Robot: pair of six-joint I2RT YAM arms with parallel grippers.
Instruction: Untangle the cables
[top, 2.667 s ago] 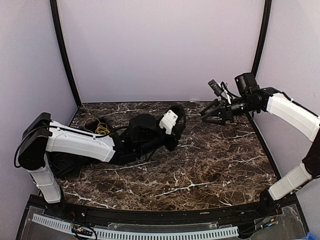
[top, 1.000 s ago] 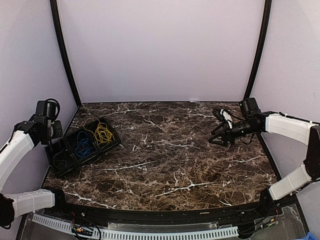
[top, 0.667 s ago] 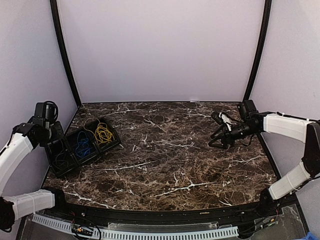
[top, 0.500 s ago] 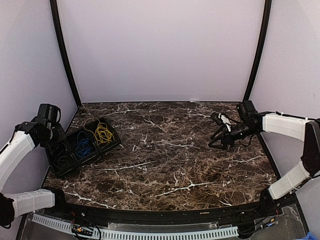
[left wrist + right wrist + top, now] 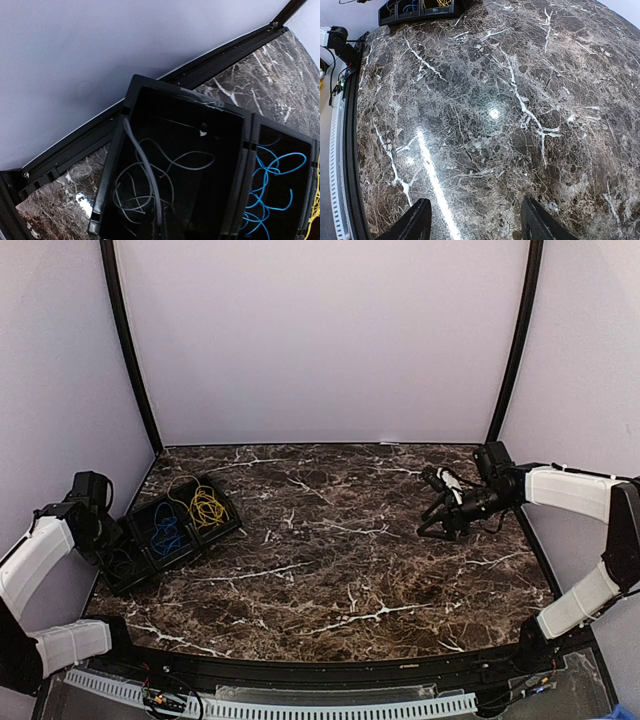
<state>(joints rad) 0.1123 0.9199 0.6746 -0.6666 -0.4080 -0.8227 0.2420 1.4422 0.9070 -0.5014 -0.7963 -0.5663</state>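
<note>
A black three-compartment tray (image 5: 228,527) sits at the table's left. It holds yellow cables (image 5: 205,507), blue cables (image 5: 163,533) and grey cables (image 5: 125,562), one colour per compartment. In the left wrist view the grey cables (image 5: 150,185) lie in loose loops, with the blue cables (image 5: 272,187) beside them. My left gripper (image 5: 108,540) hangs over the grey compartment. Its jaws (image 5: 161,227) look shut on one grey cable (image 5: 142,160) that runs up to the tray's far corner. My right gripper (image 5: 432,523) is open and empty, low over the marble at the right (image 5: 477,225).
The tray's rim (image 5: 107,180) lies close to the left wall and its black frame rail (image 5: 65,155). The marble table (image 5: 340,560) stretches between the two arms. The tray also shows far off in the right wrist view (image 5: 385,19).
My left arm swung back from the table's middle to the left side, then dropped lower over the tray's grey compartment. My right gripper came down towards the table and has hardly moved since.
</note>
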